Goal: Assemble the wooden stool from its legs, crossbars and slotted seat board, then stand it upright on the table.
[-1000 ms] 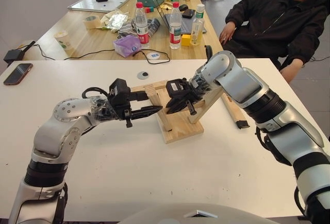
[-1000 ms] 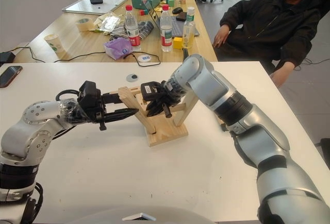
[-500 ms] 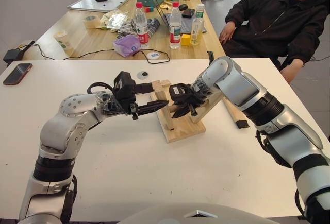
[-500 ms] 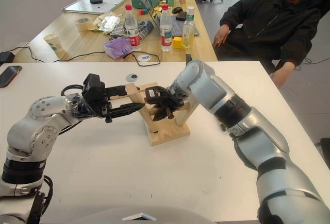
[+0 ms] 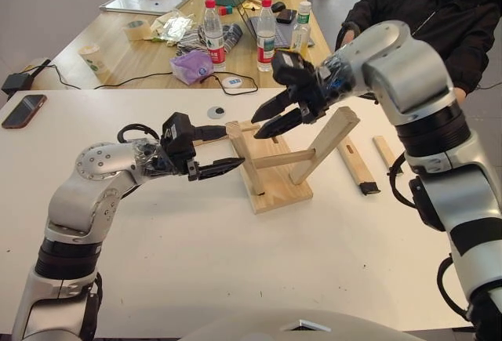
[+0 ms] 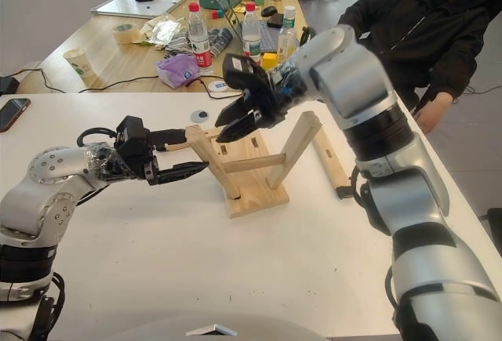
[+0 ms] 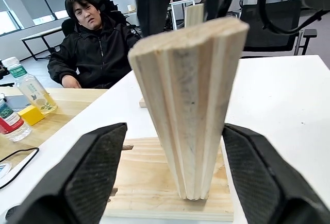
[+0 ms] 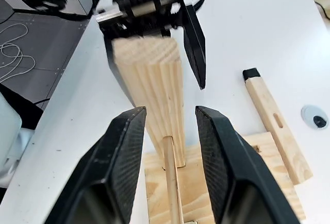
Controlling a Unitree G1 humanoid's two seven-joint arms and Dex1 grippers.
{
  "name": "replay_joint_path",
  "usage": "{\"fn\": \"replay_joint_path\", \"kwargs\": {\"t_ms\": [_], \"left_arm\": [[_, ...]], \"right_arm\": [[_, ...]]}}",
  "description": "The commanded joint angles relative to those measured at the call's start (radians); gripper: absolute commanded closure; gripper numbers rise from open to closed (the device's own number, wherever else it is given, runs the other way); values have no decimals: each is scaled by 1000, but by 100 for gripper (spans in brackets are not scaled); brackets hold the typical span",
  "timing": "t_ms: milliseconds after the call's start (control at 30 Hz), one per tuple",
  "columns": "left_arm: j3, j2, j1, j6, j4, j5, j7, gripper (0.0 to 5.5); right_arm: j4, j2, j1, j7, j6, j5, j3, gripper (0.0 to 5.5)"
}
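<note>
At centre of the flat white table point(image 5: 235, 263): pale wooden slotted seat board point(image 5: 278, 194), lying flat, long axis roughly near to far.

Seated in the board: two square-section pale wooden legs. Of these, left leg point(image 5: 245, 157) with long axis rising from its slot and leaning toward the far left; right leg point(image 5: 325, 143) leaning toward the far right. Free ends uppermost, splayed apart in a V. Between them, thin wooden crossbar point(image 5: 282, 159), about level, long axis left to right.

About the upper end of that first leg: left gripper point(image 5: 234, 146), black fingers spread wide, one on either side, a gap visible on one side only, no grip made.

Above the same leg and the bar: right gripper point(image 5: 256, 127), raised, fingers parted, nothing held.

Loose stock:
- slotted wooden leg with black end cap point(image 5: 359, 168), flat on the table just right of the board, long axis near to far
- shorter wooden piece point(image 5: 384, 151) beside it, further right
- another black-capped leg point(image 8: 273, 126), flat at the far left of the board, near a small grey disc point(image 5: 218, 112)

Progress, as judged: about half built.
- Done: two legs and one bar fitted.
- Outstanding: remaining legs and bars, then turning over to stand upright, seat uppermost.
</note>
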Motion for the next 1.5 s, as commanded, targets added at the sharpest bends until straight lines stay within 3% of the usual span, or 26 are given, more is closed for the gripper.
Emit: {"fn": "replay_joint_path", "kwargs": {"t_ms": [33,100,200,333,433,533,633,767,900,1000,1167,1267,1400,1500], "left_arm": [[120,-6,49,41,32,-36,82,217],[199,-29,92,63,29,-54,164,253],[351,-61,213,102,-42,-143,238,296],[527,-133,288,188,-34,-231,443,359],[551,-272,214,225,43,-141,789,407],[500,-371,220,243,8,-42,1001,451],[390,-459,188,297,-34,-43,1061,499],[71,-600,120,454,-198,-104,1063,545],[-59,-687,71,586,-317,-206,1063,545],[-13,-671,72,620,-319,-206,1069,545],[151,-447,113,600,-235,-103,1007,545],[271,-346,94,539,-136,-57,972,545],[391,-301,-46,492,-84,-117,931,545],[421,-307,-157,512,-132,-239,896,545]], "right_arm": [[215,-60,-124,-147,-12,23,-215,374],[307,-63,-99,-297,-41,34,-341,413],[247,-44,94,-533,-33,41,-501,463],[-96,74,539,-916,-24,-43,-617,532],[-384,236,803,-1140,24,-70,-650,550],[-525,310,920,-1245,46,-86,-634,550],[-566,336,948,-1279,71,-75,-586,550],[-658,392,935,-1262,138,-25,-404,550],[-756,436,917,-1223,252,52,-231,550],[-771,417,929,-1202,295,60,-230,550],[-720,303,967,-1146,313,51,-316,550],[-609,232,966,-1145,214,9,-373,550],[-551,342,740,-1200,-47,114,-575,550],[-613,398,588,-1177,-119,271,-632,550]]}}
